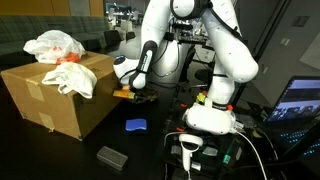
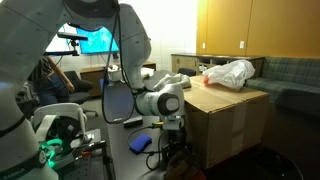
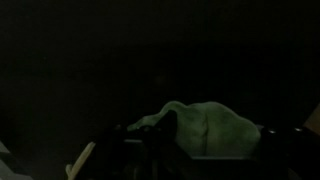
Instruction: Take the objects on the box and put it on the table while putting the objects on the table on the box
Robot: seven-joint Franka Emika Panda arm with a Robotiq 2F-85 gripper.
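1. The large brown cardboard box [image 1: 55,100] with tape strips on its side stands on the wide dark counter [image 1: 90,150], at 9 o'clock in this exterior view; in the opposite view the box [image 2: 230,125] sits at 3 o'clock.
2. A crumpled white plastic bag [image 1: 52,44] lies on the box top towards its far edge, and shows in both exterior views [image 2: 232,72].
3. A white crumpled cloth hangs over the box's near top edge, at 5 o'clock from the bag.
4. The white robot arm's tool [image 1: 133,93] is low over the counter, just beside the box's side wall at the box's 3 o'clock; the opposite view puts the tool [image 2: 176,122] at the box's 9 o'clock.
5. The tool's jaws stand about half open, but I cannot tell whether they have hold of anything: both exterior views are too small, and the wrist view is almost black with only a pale greenish shape [image 3: 205,125].
6. A small orange patch [image 1: 122,93] shows right beside the tool; I cannot tell what it is.
7. A small flat blue object [image 1: 136,125] lies on the counter at 6 o'clock from the tool, apart from it [image 2: 140,144].
8. A dark grey rectangular block [image 1: 112,156] lies on the counter at 7 o'clock from the blue object.
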